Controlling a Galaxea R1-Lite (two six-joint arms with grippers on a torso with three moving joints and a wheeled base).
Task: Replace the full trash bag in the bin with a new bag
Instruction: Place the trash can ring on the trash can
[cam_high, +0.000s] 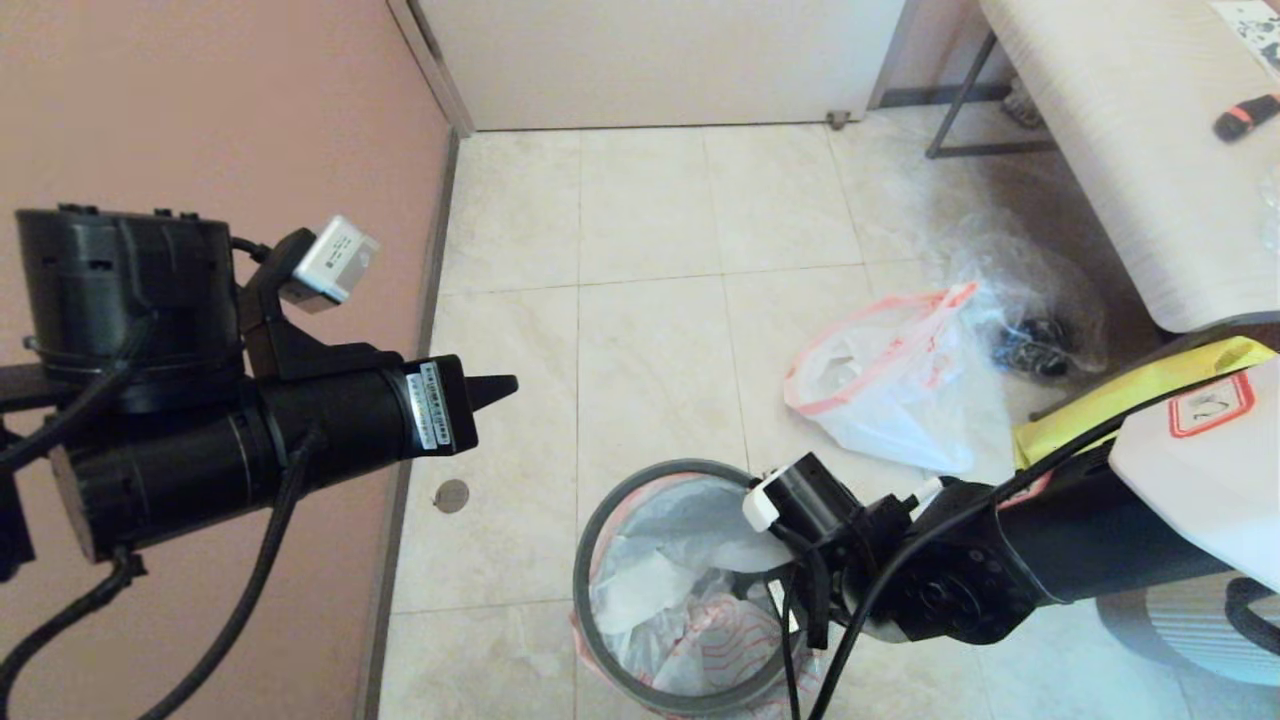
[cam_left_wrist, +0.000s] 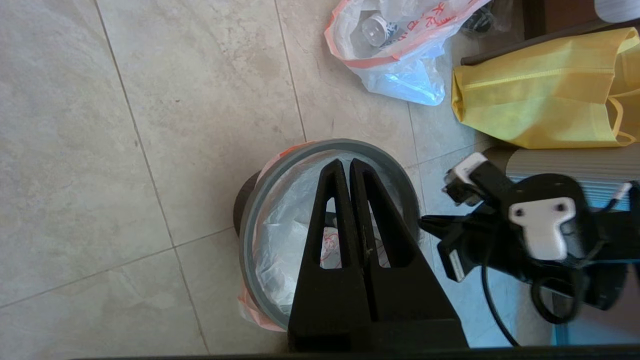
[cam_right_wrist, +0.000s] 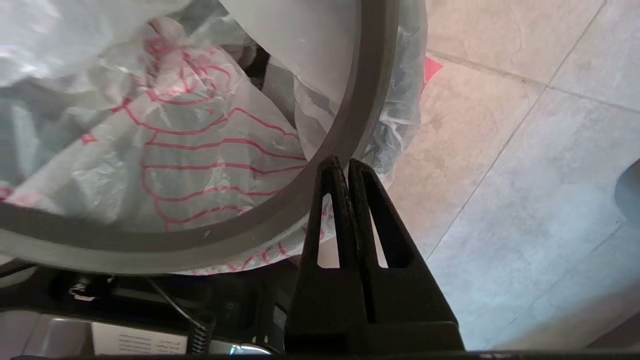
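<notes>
The bin (cam_left_wrist: 245, 195) stands on the floor tiles with its dark-grey rim ring (cam_high: 600, 520) seated on top. The new bag (cam_right_wrist: 200, 150), white with red drawings, lines the inside, and its edge hangs out under the ring (cam_left_wrist: 250, 310). Beyond the bin the full trash bag (cam_high: 880, 380) lies on the floor, with bottles showing through it. My left gripper (cam_left_wrist: 345, 165) hangs high to the left of the bin, shut and empty. My right gripper (cam_right_wrist: 345, 165) is shut with nothing in it, its tips at the outer edge of the ring on the bin's right side.
A yellow bag (cam_left_wrist: 540, 95) sits to the right of the bin, with a clear plastic bag (cam_high: 1030, 300) behind it. A white table (cam_high: 1130, 150) stands at the back right. The pink wall (cam_high: 200, 120) runs close along the left.
</notes>
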